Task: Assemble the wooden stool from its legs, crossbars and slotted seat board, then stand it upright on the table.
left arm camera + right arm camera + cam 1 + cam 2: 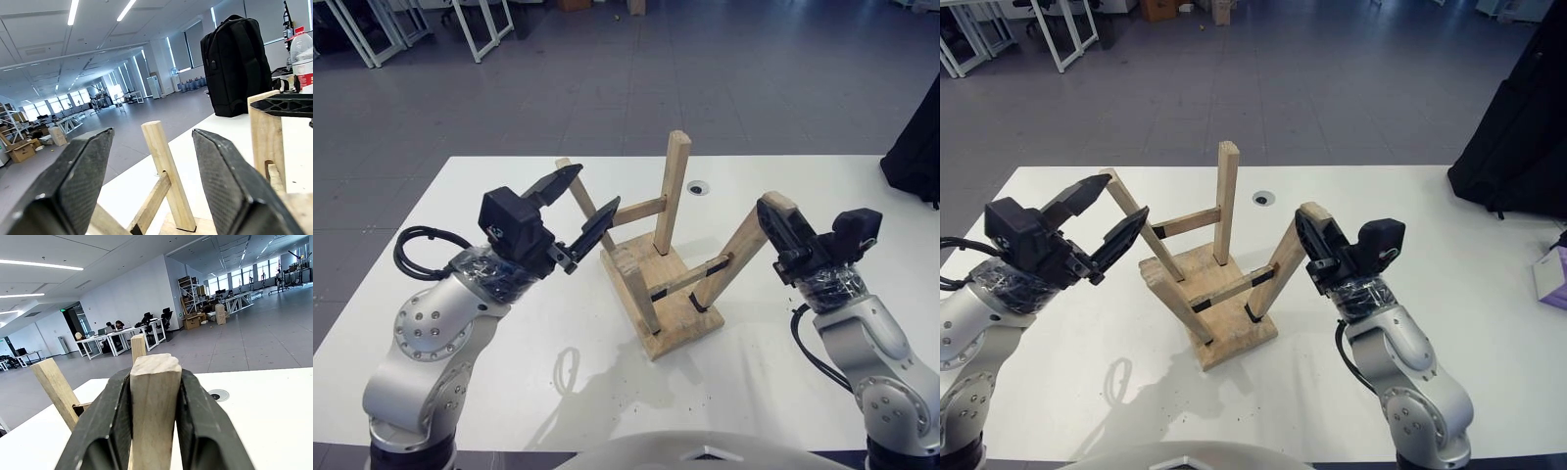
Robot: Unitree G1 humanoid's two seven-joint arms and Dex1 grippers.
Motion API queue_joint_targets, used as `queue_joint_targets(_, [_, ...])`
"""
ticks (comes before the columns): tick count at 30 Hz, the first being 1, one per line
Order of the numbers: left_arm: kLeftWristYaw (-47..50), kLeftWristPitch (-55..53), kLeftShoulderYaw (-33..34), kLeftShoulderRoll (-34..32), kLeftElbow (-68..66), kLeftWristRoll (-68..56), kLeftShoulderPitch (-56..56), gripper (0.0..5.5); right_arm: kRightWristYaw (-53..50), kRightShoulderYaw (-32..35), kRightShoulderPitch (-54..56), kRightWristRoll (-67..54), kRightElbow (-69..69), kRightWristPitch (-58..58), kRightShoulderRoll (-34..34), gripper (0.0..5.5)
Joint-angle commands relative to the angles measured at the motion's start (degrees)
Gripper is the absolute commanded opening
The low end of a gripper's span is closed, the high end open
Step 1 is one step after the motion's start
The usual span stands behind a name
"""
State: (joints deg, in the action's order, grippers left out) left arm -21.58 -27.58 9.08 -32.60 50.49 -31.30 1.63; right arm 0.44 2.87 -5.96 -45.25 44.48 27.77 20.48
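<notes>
Right wrist view puts the right gripper [155, 382] with both fingers [110, 416] pressed flat against opposite sides of the top end of a stool leg [152, 396], so its jaws are clamped on that leg with no gap showing.

From the head camera, the stool [656, 264] lies upside down on the white table [489, 343]. Its seat board [683, 318] rests on the tabletop, its legs point up and splay outward, and crossbars [638, 210] join them. The clamped leg is the one on the robot's right, leaning toward that arm.

Over the left side, the left gripper [576, 208] has its jaws partly open and holds nothing. The leaning left leg [576, 188] is beyond and below its two fingers, not in the gap between them. In the left wrist view, the tall far leg [164, 171] stands framed between the open pads, well beyond them.

A black backpack [237, 63] sits at the far right end of the table.
</notes>
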Motion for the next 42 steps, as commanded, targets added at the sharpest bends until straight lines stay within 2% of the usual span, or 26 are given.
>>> queue_joint_targets(1, [0.33, -1.02, -1.59, -0.13, 0.65, 0.22, -1.92, 2.94, -0.95, -1.82, -1.46, 3.87, -1.5, 2.52, 0.09, 1.02])
queue_joint_targets(22, [1.74, -2.67, -5.45, 0.61, 1.36, 1.64, -5.09, 2.94, 1.49, -4.89, -1.33, 11.73, -1.82, 1.28, 0.67, 1.02])
queue_joint_targets(23, [1.76, -2.62, -5.48, 0.66, 1.28, 1.78, -5.19, 2.94, 1.34, -4.43, -0.75, 11.62, -2.31, 1.45, 0.6, 1.4])
queue_joint_targets(32, [2.23, -2.23, -5.25, 1.37, 1.41, 2.81, -5.29, 2.94, 2.32, -1.02, 1.62, 8.53, -3.67, 4.95, -1.32, 3.23])
queue_joint_targets(42, [1.95, -1.09, -5.37, 2.29, 0.12, 3.84, -6.06, 2.94, 5.26, 1.29, 15.53, 10.58, -7.18, 5.17, 0.48, 3.28])
